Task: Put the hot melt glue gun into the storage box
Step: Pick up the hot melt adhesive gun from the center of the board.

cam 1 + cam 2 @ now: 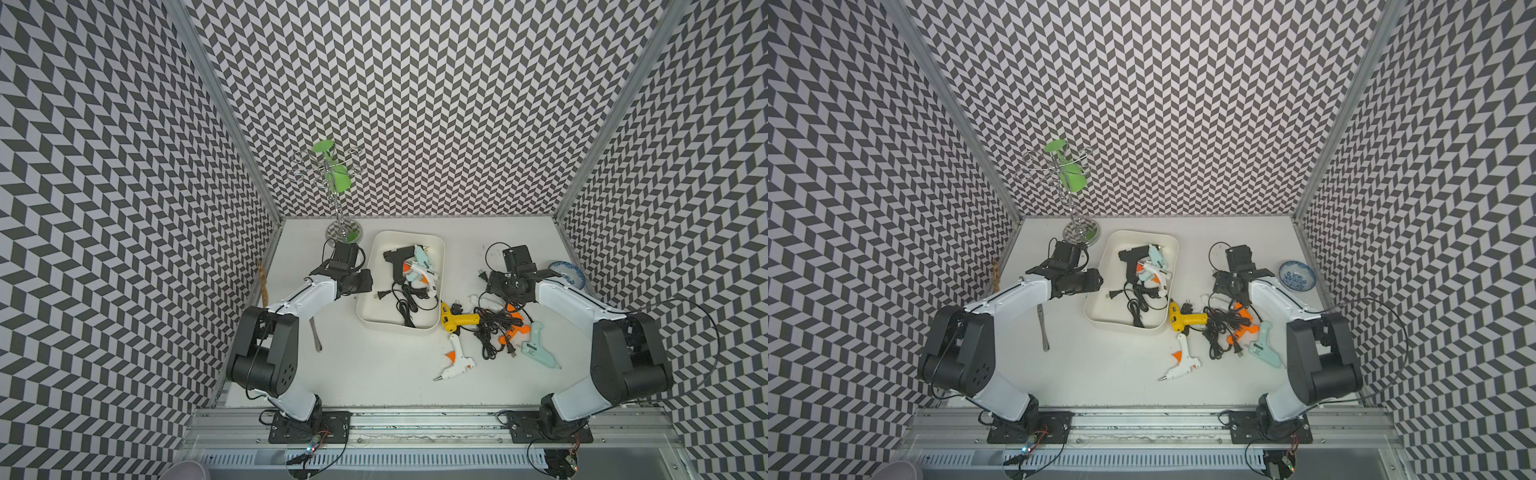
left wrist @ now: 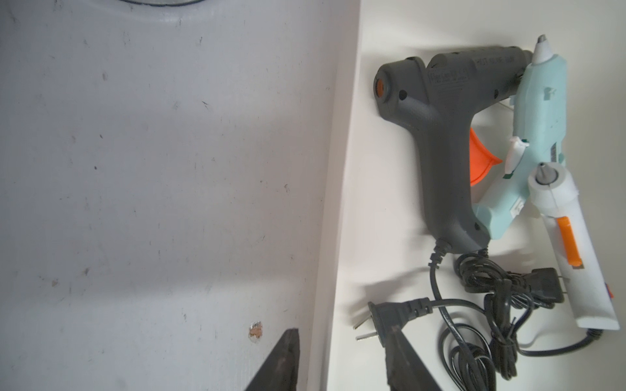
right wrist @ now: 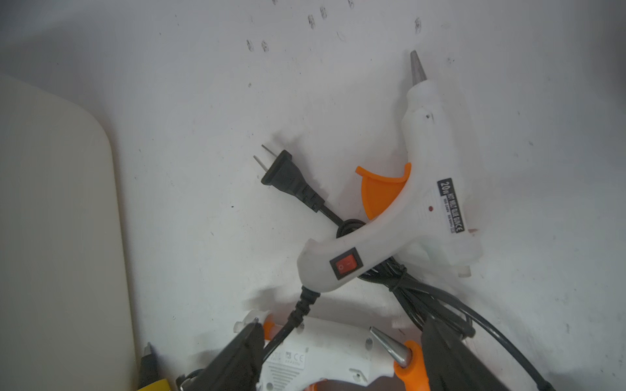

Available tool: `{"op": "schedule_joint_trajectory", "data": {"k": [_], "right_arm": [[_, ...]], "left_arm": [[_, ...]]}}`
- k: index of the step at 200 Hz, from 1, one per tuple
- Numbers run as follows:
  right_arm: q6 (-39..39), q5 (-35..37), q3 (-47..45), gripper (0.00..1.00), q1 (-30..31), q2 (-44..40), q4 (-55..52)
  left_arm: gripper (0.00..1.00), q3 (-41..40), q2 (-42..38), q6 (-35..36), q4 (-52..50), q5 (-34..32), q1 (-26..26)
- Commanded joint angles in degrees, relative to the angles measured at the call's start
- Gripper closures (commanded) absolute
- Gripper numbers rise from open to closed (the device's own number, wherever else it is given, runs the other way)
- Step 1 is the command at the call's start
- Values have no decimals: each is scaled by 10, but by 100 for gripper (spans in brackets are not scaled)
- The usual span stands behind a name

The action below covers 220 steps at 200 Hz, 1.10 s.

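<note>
So, three glue guns (image 1: 395,259) lie in the storage box (image 1: 374,307), others loose on the worktop (image 1: 374,374). Right gripper (image 3: 343,323) hangs wide open, empty, near a white glue gun (image 3: 426,162), probably lining up a grab. Left gripper (image 2: 393,330), part-open and empty, straddles its wall, maybe steadying.

Ahead of my left claw (image 2: 106,331), its black fingers (image 2: 50,365) rough and matt, the storage box (image 2: 338,169) is smooth cream plastic; the table (image 2: 152,169) beside it is matt white, scuffed and chipped. The grey glue gun (image 2: 437,135) there is grainy matt plastic. Ahead of my right claw (image 3: 343,325), the white glue gun (image 3: 423,203) is smooth plastic with a shiny metal nozzle (image 3: 417,67).
</note>
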Motion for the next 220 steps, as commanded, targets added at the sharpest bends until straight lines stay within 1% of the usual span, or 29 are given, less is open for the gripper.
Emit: {"op": "schedule_joint_trajectory", "data": {"k": [1,48,78,106,148,166,178,202,220], "right_arm": [[-5,-14,9,23,-8,34,35],[-15,-9,57,22,-16,112,44],[-19,5,80,23,-20,137,45],[-28,13,93,32,-24,148,38],[-42,28,88,42,-24,142,40],[-49,20,92,48,-24,142,37],[-50,11,92,53,-23,136,37],[-52,5,89,59,-23,110,39],[-67,3,89,63,-22,90,40]], "left_arm": [[54,2,-11,10,6,-3,-3],[54,-2,-12,10,9,-5,-3],[54,-4,-12,10,9,-6,-3],[54,-6,-12,9,9,-9,-3],[55,-5,-10,7,9,-11,-3],[55,-3,-9,7,9,-12,-3],[55,-1,-9,6,8,-12,-3],[55,-1,-9,5,9,-14,-3],[55,-3,-8,5,10,-13,-3]]}}
